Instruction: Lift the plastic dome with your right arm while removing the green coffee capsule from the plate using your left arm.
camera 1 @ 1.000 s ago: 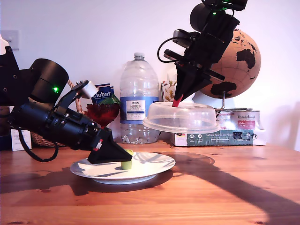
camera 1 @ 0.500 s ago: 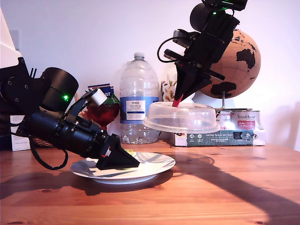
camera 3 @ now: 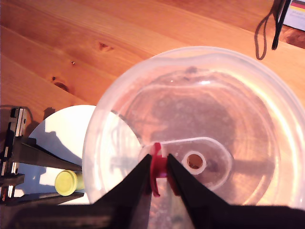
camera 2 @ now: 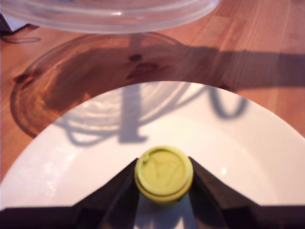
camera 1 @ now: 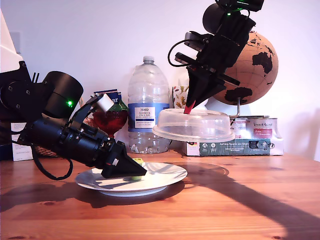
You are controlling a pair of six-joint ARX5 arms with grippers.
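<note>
The white plate [camera 1: 167, 176] [camera 2: 252, 143] [camera 3: 66, 131] lies on the wooden table. The green coffee capsule [camera 1: 138, 161] [camera 2: 164, 174] [camera 3: 66, 182] stands on it. My first gripper [camera 1: 136, 169] [camera 2: 163, 168] reaches in low from the exterior view's left, its black fingers pressed against both sides of the capsule. The plastic dome [camera 1: 195, 125] [camera 2: 109, 16] [camera 3: 228, 119] hangs in the air beyond the plate, toward the exterior view's right. My second gripper [camera 1: 190, 106] [camera 3: 157, 164] comes down from above and is shut on the dome's red tab [camera 1: 189, 108] [camera 3: 155, 172].
A tall clear water bottle [camera 1: 148, 105] stands behind the plate, with a red glass bowl [camera 1: 109, 120] beside it. A cork globe [camera 1: 256, 70] and flat boxes [camera 1: 235, 146] sit at the back on the exterior view's right. Bare wood [camera 1: 240, 200] lies in front.
My first gripper has slid forward over the plate toward the exterior view's right, and its fingers now sit around the capsule. The dome and second gripper have held still.
</note>
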